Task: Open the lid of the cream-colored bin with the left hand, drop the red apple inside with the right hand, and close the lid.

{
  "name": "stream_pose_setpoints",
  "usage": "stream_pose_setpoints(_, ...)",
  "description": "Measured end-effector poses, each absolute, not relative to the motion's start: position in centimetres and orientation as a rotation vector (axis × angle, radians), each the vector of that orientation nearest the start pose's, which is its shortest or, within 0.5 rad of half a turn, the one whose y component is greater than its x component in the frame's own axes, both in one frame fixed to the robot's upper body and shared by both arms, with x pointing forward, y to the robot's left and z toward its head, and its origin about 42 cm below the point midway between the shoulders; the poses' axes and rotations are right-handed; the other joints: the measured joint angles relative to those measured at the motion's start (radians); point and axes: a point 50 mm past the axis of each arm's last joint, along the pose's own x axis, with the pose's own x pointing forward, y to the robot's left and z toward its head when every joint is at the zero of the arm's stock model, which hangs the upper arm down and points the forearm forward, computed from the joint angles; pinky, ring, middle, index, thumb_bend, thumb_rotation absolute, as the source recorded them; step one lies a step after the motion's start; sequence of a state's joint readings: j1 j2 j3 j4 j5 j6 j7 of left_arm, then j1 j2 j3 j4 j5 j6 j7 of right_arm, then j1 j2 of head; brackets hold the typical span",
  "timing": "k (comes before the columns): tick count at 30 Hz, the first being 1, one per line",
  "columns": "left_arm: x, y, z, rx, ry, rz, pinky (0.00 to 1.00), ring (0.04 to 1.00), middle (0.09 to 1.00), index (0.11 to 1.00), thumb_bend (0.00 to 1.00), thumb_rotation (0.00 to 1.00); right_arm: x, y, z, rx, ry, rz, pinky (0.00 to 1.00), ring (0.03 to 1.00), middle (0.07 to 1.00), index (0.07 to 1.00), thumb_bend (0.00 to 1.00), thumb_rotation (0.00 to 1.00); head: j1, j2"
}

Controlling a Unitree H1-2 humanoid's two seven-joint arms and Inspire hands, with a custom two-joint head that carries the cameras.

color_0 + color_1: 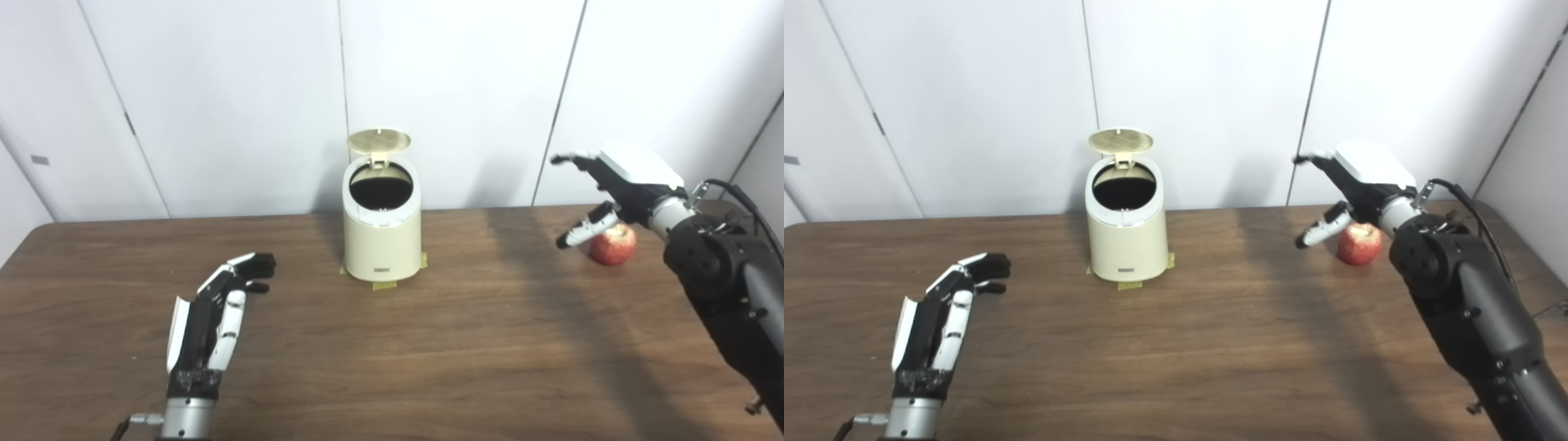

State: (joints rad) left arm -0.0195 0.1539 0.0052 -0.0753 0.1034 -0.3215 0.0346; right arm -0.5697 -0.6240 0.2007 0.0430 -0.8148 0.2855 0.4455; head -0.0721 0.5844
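Cream-colored bin (382, 229): stands upright toward the far middle of the brown wooden table (392, 355), near the white panelled wall (245, 92). Its round lid (378, 141) is raised, hinged at the back and standing nearly upright above the rim; the dark opening (381, 188) is exposed. A small dark label (383, 269) sits low on the front of the bin; its writing is too small to read. Strips of yellowish tape (383, 283) show at the foot of the bin, on the table.

Red apple (612, 244): rests on the table well to the right of the bin, at the far right side, partly covered by the right hand.

Right hand (606, 190): hangs over the apple with fingers spread apart, grasping nothing. The thumb points down just left of the fruit; whether it touches the apple cannot be told. A white cover plate lies on the back of the hand. A black cable (1476, 211) loops from the wrist along the dark forearm.

Left hand (214, 312): held well above the near left part of the table, well apart from the bin, fingers together and bent toward the thumb, holding nothing.

Differences between views: the left eye view shows a small grey plate (40, 160) on the far-left wall panel; in the right eye view it is cut by the picture's edge. The right eye view shows more of the right forearm and the grey side wall (1531, 171).
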Motion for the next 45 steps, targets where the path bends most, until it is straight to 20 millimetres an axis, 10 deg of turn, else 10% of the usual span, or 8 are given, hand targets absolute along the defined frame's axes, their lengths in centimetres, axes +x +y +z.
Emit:
stream_pose_setpoints(17,28.4,25.4,14.8,0.224,-0.416,0.002,0.65,0.722,0.728,0.718,0.15,0.89,49.0,-36.3,24.5,-1.644,0.395,0.171,0.65,0.873,0.920,0.812,0.97,0.27,0.003,0.005)
stream_pose_setpoints(45,28.2,25.5,15.2,0.225,-0.432,0.011,0.64,0.715,0.725,0.714,0.16,0.89,49.7,-37.2,23.0,-1.697,0.422,0.181,0.67,0.830,0.891,0.822,0.97,0.26,0.009,0.015)
